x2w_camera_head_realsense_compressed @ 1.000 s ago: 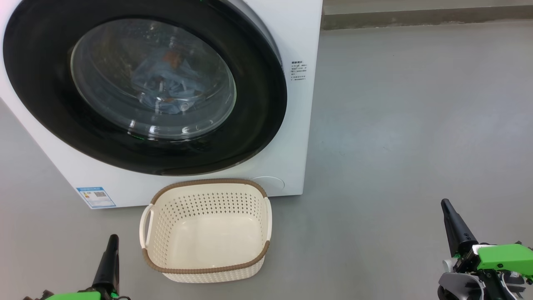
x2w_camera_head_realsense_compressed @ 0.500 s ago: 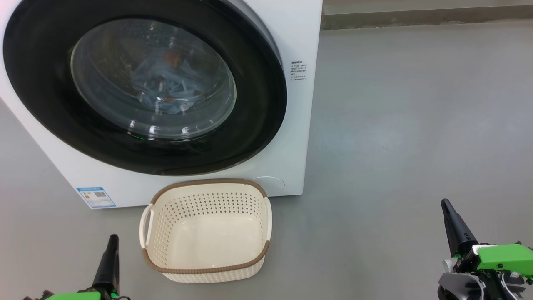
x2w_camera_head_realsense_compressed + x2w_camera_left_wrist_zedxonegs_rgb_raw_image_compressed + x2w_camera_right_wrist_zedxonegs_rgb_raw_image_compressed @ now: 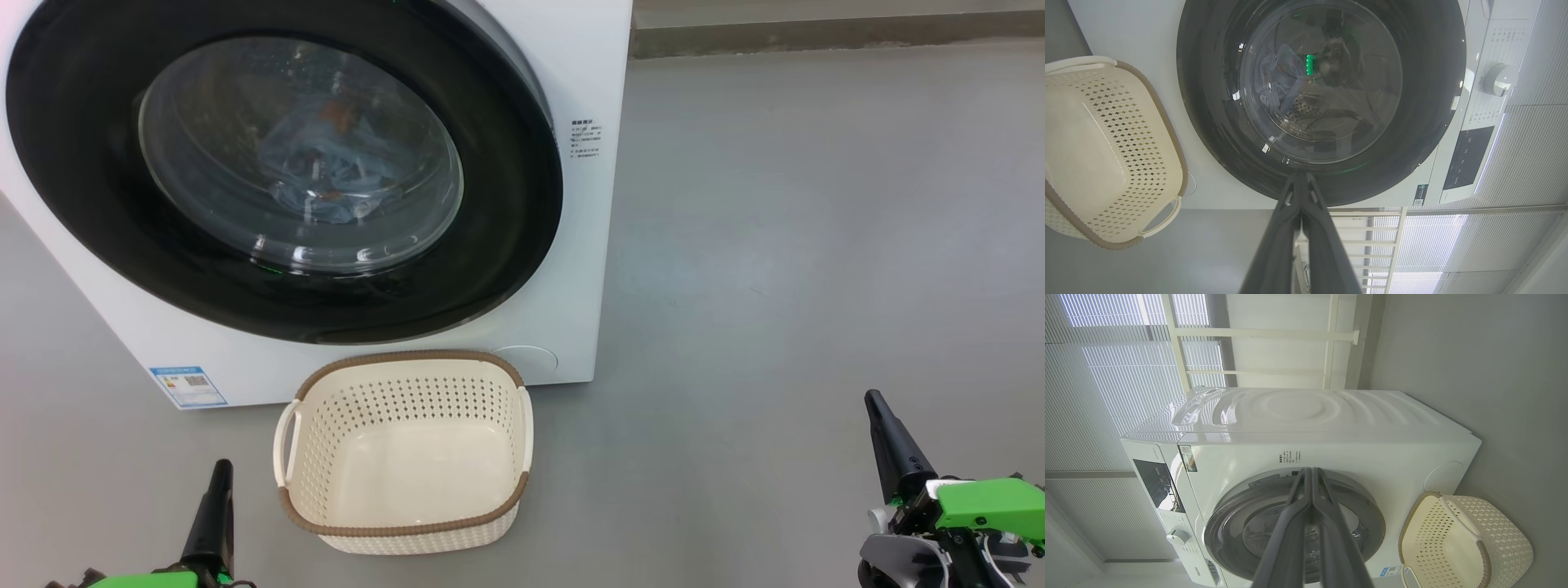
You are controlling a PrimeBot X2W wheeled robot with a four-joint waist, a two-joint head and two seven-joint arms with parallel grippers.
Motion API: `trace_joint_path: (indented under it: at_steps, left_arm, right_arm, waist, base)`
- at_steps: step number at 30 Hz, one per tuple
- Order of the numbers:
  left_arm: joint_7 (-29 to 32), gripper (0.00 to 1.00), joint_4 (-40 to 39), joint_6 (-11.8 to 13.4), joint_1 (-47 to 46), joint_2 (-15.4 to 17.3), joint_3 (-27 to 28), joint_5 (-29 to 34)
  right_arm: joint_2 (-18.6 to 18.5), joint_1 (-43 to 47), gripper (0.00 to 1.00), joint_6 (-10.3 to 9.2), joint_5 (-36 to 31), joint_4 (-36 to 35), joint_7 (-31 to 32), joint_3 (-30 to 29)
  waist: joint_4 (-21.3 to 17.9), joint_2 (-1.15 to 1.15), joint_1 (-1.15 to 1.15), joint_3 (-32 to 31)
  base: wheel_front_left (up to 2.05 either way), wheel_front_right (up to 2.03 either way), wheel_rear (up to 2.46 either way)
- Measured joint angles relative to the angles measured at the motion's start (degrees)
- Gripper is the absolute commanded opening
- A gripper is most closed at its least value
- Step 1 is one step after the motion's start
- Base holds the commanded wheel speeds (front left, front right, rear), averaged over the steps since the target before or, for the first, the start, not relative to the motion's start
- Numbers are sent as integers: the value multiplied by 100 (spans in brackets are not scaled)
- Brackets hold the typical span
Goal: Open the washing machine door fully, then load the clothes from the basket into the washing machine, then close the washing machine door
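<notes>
Squarely ahead, the washer (image 3: pixel 604 65) is standing on the grey floor (image 3: pixel 816 245), its door (image 3: pixel 82 163) sitting closed against the front. Just before it, the basket (image 3: pixel 408 529) is resting empty on the floor, its far rim lying close to the washer's base. Behind the door's glass, the clothes (image 3: pixel 326 171) are lying bunched inside the washer, well apart from both grippers. The left gripper (image 3: pixel 220 469) is hanging low, just left of the basket, its fingers (image 3: pixel 1278 245) pressing together, clenched empty and pointing toward the door. The right gripper (image 3: pixel 873 402) is hovering well to the right of basket and washer, over the floor, likewise clenched and grasping nothing.
</notes>
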Motion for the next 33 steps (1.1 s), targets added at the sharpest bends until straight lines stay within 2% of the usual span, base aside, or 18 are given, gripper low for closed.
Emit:
trace_joint_path:
  at_steps: [33]
  left_arm:
    - [0,0,0,0,-1,0,0,-1]
  right_arm:
    - [0,0,0,0,0,-1,0,0]
  waist:
    - [0,0,0,0]
  base:
    - [0,0,0]
